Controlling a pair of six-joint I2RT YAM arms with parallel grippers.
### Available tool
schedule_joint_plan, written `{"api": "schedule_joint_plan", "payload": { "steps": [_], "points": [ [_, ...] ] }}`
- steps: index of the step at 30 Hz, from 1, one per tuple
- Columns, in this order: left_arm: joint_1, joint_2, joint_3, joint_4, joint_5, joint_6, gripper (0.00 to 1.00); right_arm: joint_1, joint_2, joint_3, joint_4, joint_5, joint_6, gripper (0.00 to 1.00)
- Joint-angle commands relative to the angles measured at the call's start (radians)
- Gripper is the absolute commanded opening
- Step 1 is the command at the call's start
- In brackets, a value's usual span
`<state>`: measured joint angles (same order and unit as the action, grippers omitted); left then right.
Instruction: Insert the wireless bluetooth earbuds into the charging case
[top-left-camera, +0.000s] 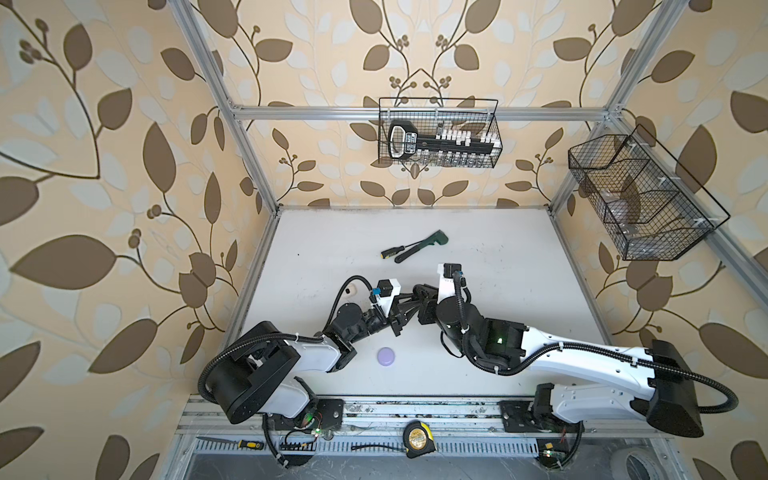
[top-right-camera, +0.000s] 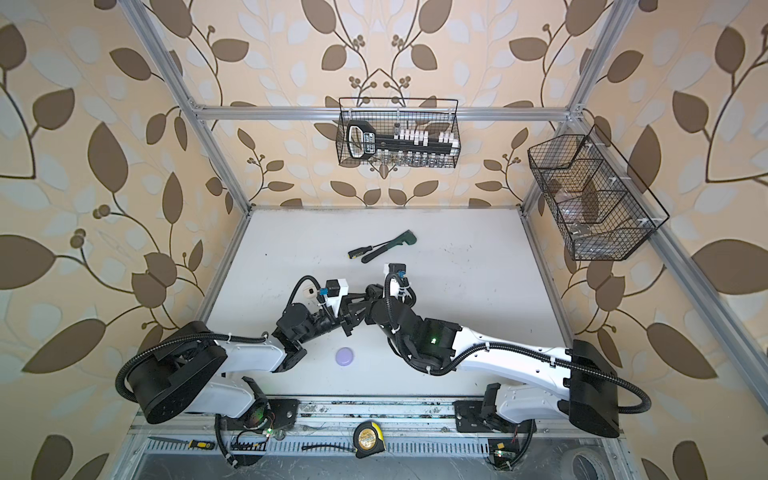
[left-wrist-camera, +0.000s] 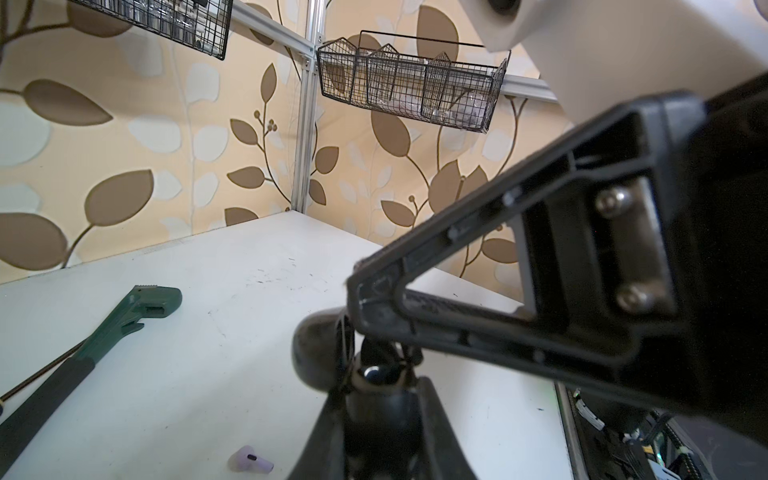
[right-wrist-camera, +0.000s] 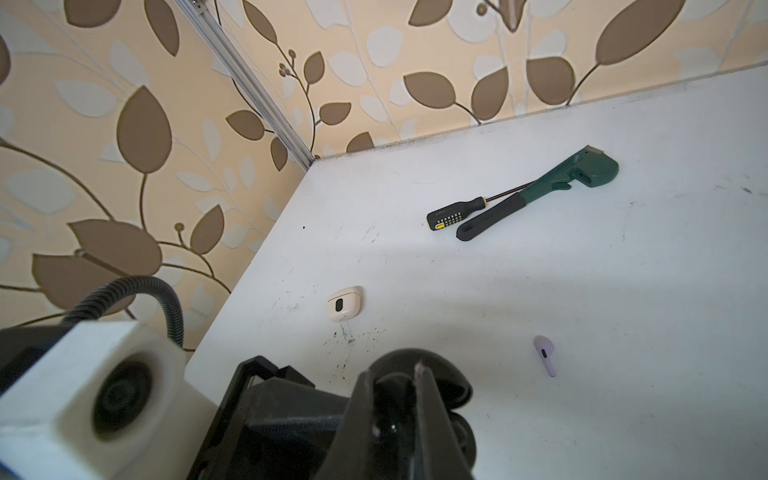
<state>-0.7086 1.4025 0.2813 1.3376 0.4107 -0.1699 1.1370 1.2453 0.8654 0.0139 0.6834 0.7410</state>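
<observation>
Lying shut, lilac case (top-left-camera: 387, 356), cream case (right-wrist-camera: 344, 304)

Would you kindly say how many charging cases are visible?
3: lilac case near the table's front edge, cream case left of centre, black case in the left gripper; others may be hidden.

In a top view, a screwdriver (top-left-camera: 393, 251) is laid just left of a wrench (top-left-camera: 420, 248) above centre, with a charging case (top-left-camera: 386, 356) set below centre.
</observation>
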Motion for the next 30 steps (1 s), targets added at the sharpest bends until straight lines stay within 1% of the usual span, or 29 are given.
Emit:
{"api": "schedule_joint_plan", "payload": {
  "steps": [1, 14, 19, 25, 28, 30],
  "points": [
    [-0.012, -0.024, 0.034, 0.087, 0.007, -0.014, 0.0, 0.01, 0.014, -0.01, 0.043, 0.044, -0.02, 0.12],
    [-0.015, -0.036, 0.034, 0.086, 0.008, -0.031, 0.0, 0.024, 0.07, -0.012, 0.082, 0.093, -0.031, 0.11],
    [-0.015, -0.051, 0.021, 0.087, -0.023, -0.037, 0.0, 0.038, 0.066, -0.018, 0.076, 0.108, -0.025, 0.1],
    [-0.016, -0.072, 0.007, 0.086, -0.051, -0.039, 0.0, 0.048, 0.045, -0.043, 0.054, 0.097, 0.013, 0.11],
    [-0.015, -0.073, 0.005, 0.087, -0.045, -0.034, 0.0, 0.05, 0.032, -0.048, 0.037, 0.089, 0.028, 0.12],
    [-0.015, -0.073, 0.005, 0.087, -0.034, -0.028, 0.0, 0.051, 0.026, -0.049, 0.035, 0.074, 0.034, 0.16]
  ]
}}
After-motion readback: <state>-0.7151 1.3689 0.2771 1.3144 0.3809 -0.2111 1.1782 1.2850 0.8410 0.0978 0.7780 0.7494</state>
